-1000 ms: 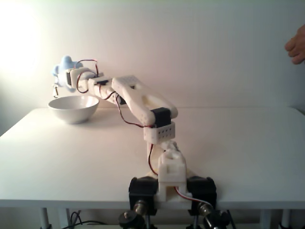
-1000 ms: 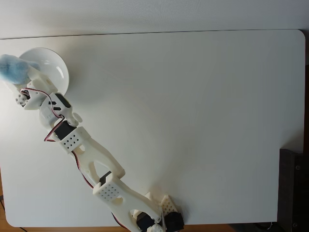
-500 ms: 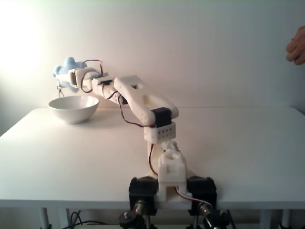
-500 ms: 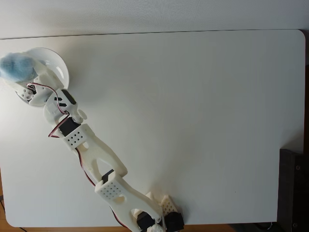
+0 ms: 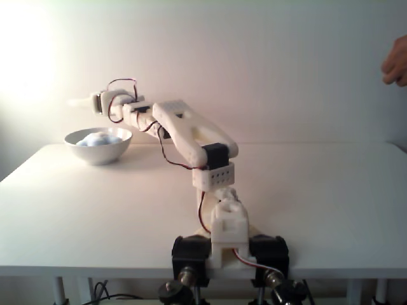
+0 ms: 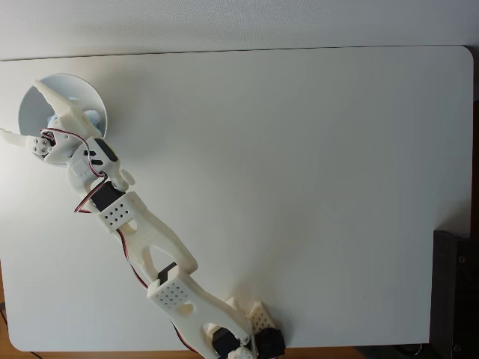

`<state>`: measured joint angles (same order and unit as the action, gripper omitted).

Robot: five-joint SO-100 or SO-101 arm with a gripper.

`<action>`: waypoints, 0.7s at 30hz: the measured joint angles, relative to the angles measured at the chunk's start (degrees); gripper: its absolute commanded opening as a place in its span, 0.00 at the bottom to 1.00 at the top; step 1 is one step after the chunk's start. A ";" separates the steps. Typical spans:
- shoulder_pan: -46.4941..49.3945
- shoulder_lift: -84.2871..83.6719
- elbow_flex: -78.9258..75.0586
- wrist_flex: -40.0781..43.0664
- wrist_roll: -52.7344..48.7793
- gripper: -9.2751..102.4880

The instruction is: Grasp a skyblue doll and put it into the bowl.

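Observation:
The skyblue doll (image 5: 98, 139) lies inside the white bowl (image 5: 99, 152) at the table's far left, its fluffy top just above the rim. My gripper (image 5: 76, 101) hovers open above the bowl and holds nothing. From above, the gripper (image 6: 23, 111) has its two white fingers spread wide over the bowl (image 6: 90, 85). One fingertip (image 6: 42, 85) reaches over the bowl, the other sits past its left rim. There the arm covers most of the doll.
A person's hand (image 5: 395, 63) hangs at the upper right edge of the front view. A dark object (image 6: 455, 299) stands past the table's right edge. My arm's base (image 6: 247, 340) is clamped at the near edge.
The gripper has opened and the doll has dropped from it into the bowl. The arm has stayed nearly still since half a second ago.

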<state>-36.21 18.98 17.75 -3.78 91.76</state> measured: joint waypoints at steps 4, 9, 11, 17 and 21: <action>0.26 0.00 0.00 0.00 0.35 0.53; 1.85 0.00 0.00 0.00 3.96 0.38; 1.93 0.00 0.00 0.00 4.83 0.29; 1.32 0.00 0.00 0.00 4.83 0.07; 1.76 0.00 0.00 0.00 4.66 0.10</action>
<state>-34.45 18.98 17.75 -3.78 96.42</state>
